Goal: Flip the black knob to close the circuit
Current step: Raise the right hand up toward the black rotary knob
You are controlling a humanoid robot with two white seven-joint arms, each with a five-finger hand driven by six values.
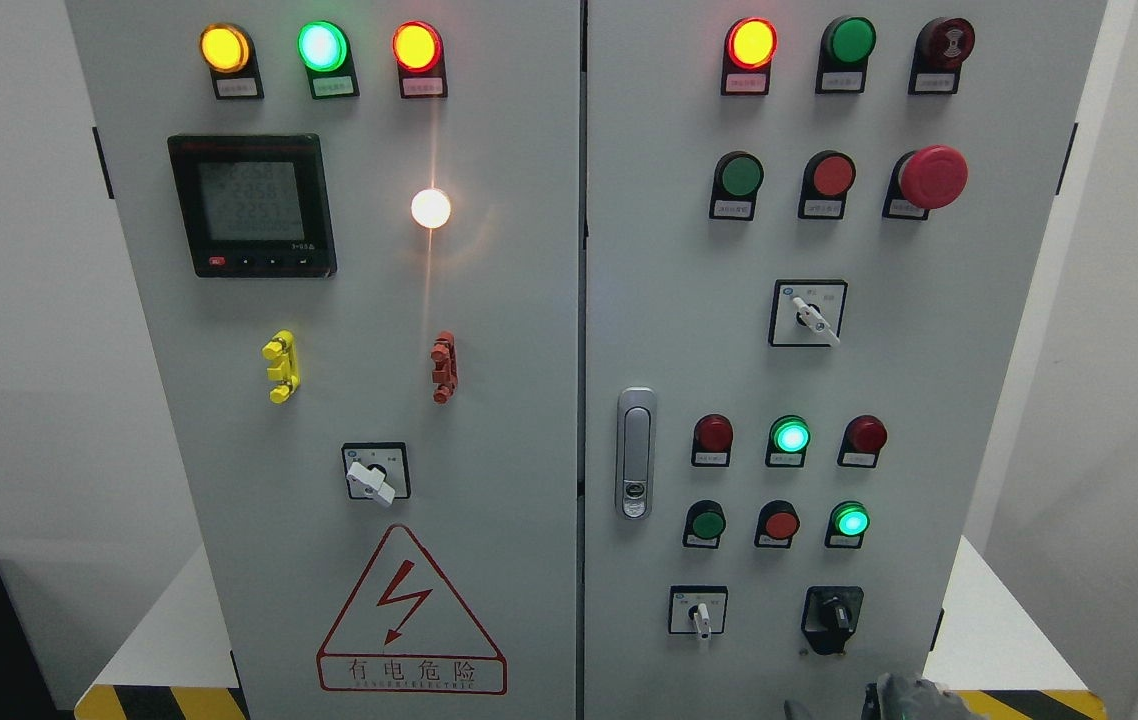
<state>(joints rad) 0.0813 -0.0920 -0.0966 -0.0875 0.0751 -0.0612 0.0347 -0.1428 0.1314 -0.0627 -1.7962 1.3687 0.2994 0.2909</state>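
The black knob [833, 616] sits on a black plate at the lower right of the grey cabinet's right door [829, 350], its pointer turned up and slightly left. My right hand [904, 695] just shows at the bottom edge, below and a little right of the knob, apart from it. Only the grey tops of its fingers show. My left hand is out of view.
A white-handled selector switch [699, 612] sits left of the knob. Above are lit green lamps [850, 521], red and green push buttons, a red mushroom stop button [932, 177] and a door latch [635, 452]. The left door carries a meter [251, 205] and a hazard sign.
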